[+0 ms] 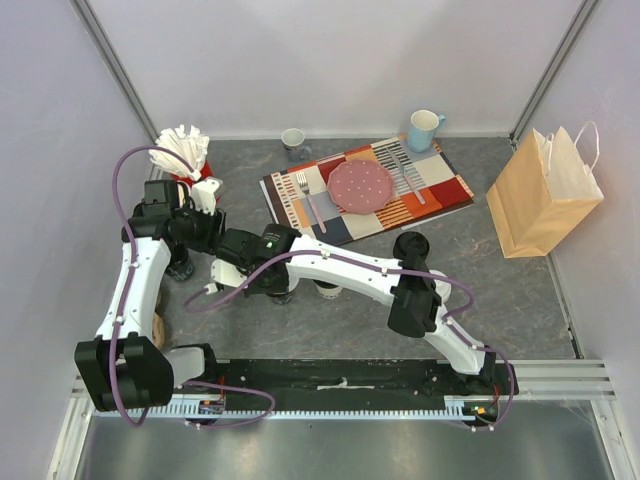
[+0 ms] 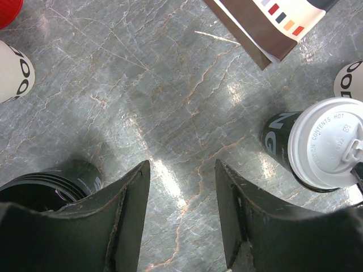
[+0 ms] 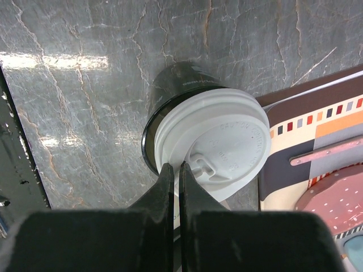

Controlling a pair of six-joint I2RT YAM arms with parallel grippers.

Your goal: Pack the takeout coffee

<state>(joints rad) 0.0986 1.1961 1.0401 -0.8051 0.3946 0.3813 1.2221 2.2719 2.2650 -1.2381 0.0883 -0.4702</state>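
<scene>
Right wrist: closed claw at lid

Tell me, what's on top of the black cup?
A white plastic sip lid sits on the black cup. The lid covers the opening, so whatever is inside cannot be seen.

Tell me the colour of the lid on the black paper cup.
White lid; the right wrist view shows it best, from above.
</scene>
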